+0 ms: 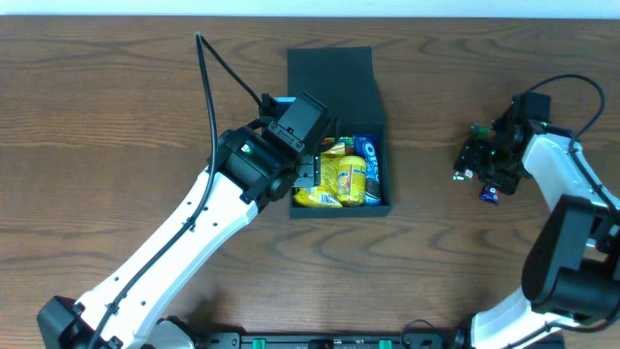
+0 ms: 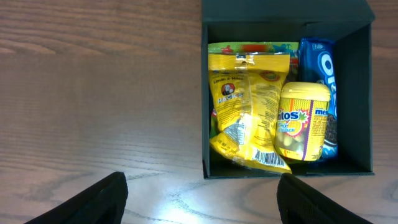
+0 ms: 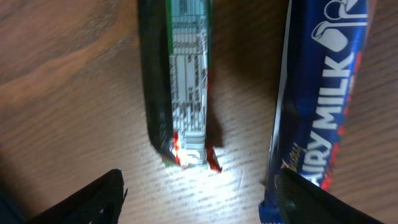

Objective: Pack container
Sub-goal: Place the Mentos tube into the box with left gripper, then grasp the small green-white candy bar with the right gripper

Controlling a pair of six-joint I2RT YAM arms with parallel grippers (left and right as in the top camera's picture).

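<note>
While the right claw (image 3: 199,190) is spread wide and empty, the Dairy Milk bar (image 3: 317,112) is laid 12-to-6 at its 3 o'clock side.

In the overhead view the left part of the container (image 1: 334,82) is being covered by the left gripper (image 1: 308,176) — whatever lies below it is being hidden. Beside the right gripper (image 1: 481,165) some small wrappers (image 1: 488,193) are being shown too small to be named. In the right wrist view the Dairy Milk bar (image 3: 323,106) and the green packet (image 3: 177,74) are being cut off by the top edge — the packet's fine print is being blurred.
</note>
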